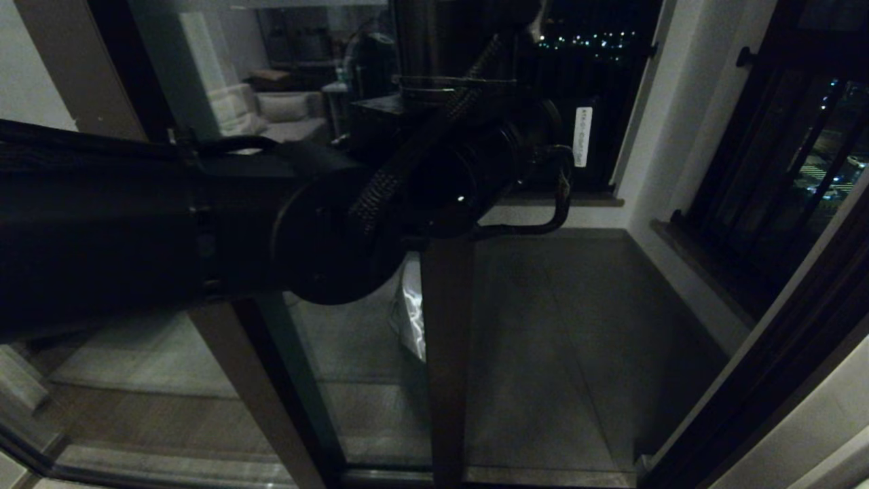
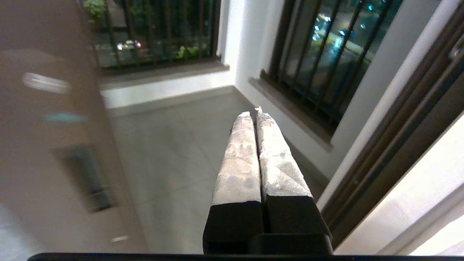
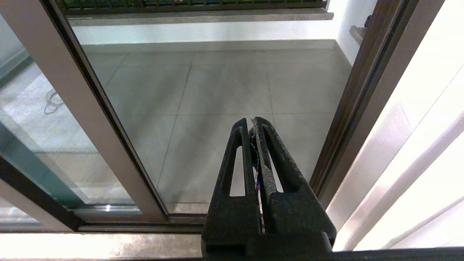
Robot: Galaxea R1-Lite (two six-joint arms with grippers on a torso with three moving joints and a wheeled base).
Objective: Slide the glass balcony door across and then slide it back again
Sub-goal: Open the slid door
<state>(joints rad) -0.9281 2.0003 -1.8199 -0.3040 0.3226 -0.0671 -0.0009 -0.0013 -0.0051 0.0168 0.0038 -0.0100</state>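
Note:
The glass balcony door (image 1: 445, 353) shows its dark upright stile in mid head view, with glass to its left and an open gap to its right. My left arm reaches across to that stile and its wrist hides the fingers there. In the left wrist view the left gripper (image 2: 253, 114) is shut and empty, pointing through the gap beside the blurred stile (image 2: 43, 145) with its black handle slot (image 2: 88, 179); contact cannot be told. The right gripper (image 3: 252, 121) is shut, most likely on something thin, low before the opening, with the stile (image 3: 98, 127) on one side.
The dark door jamb (image 1: 781, 367) and white wall bound the gap on the right. Beyond lie the tiled balcony floor (image 1: 563, 326) and black barred railings (image 1: 781, 170). The floor track (image 3: 145, 226) runs below the door.

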